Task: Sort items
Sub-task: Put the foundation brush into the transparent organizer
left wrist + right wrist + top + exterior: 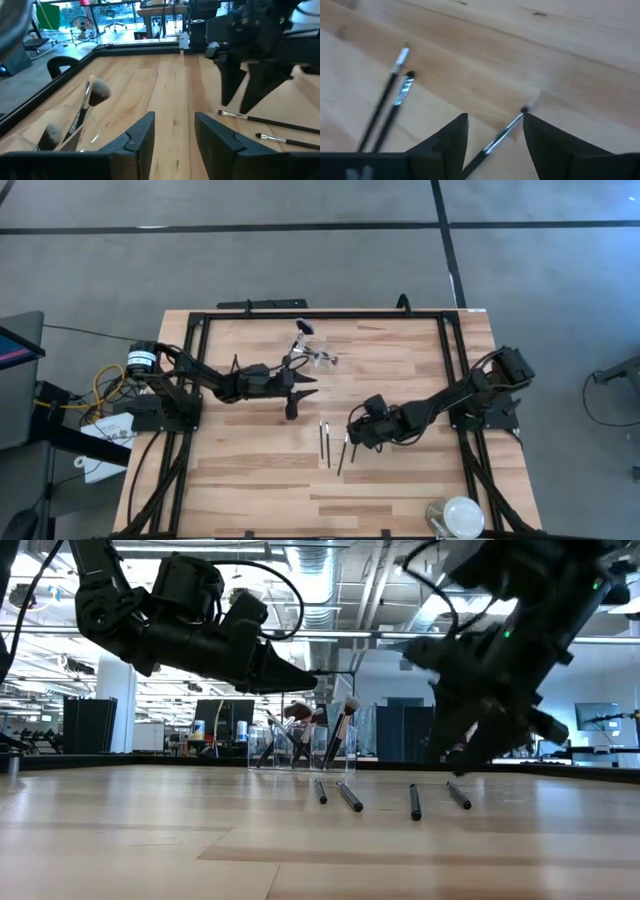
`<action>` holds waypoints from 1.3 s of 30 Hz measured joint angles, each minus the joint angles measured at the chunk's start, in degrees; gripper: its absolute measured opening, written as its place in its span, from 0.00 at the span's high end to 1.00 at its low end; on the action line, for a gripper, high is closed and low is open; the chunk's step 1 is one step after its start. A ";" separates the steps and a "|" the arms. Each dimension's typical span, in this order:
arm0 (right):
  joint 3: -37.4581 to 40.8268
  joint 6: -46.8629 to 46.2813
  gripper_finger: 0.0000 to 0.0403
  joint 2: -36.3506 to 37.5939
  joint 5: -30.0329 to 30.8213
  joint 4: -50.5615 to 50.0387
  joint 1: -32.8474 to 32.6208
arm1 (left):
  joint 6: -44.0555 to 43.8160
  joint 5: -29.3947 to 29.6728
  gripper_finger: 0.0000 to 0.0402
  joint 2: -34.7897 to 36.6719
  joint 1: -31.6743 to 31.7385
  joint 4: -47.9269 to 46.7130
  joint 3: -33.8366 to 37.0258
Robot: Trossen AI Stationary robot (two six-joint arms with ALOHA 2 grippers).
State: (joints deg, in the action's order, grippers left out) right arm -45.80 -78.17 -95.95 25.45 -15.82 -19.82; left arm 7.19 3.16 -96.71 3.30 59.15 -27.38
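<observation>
Several slim black-handled brushes [325,442] lie flat on the wooden table near its middle, and their ends also show in the low view [350,798]. My right gripper [352,438] hangs low over them, open. In its wrist view its fingers [492,135] stand on either side of one brush [506,131], and two more brushes [390,105] lie beside it. My left gripper [300,402] is open, raised above the table [172,135]. It is near a clear holder [318,357] where other brushes, one fluffy-headed [97,91], stand leaning.
A black frame [320,313] runs around the table's working area. A round white-and-clear disc [455,515] sits at the near right corner. Bare wood lies toward the near left. The two grippers are close together, and the right one shows in the left wrist view [245,85].
</observation>
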 joint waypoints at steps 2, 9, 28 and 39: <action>0.02 -0.02 0.56 -1.76 -0.17 0.93 0.41 | -0.09 0.01 0.66 0.00 -0.13 -0.19 0.00; -0.44 -1.21 0.62 -8.08 4.01 4.43 -0.10 | -0.06 0.02 0.66 0.02 -0.29 -0.17 0.00; 0.08 12.39 0.98 -8.49 7.57 10.00 0.84 | -0.14 0.00 0.66 0.02 0.23 -0.03 0.00; 0.20 26.67 0.99 2.75 13.52 12.82 1.72 | -0.16 0.01 0.66 0.02 0.23 0.14 0.00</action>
State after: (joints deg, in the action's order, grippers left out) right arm -45.60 -51.50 -93.20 38.97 -2.99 -18.10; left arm 7.04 3.16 -96.68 3.53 59.29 -27.38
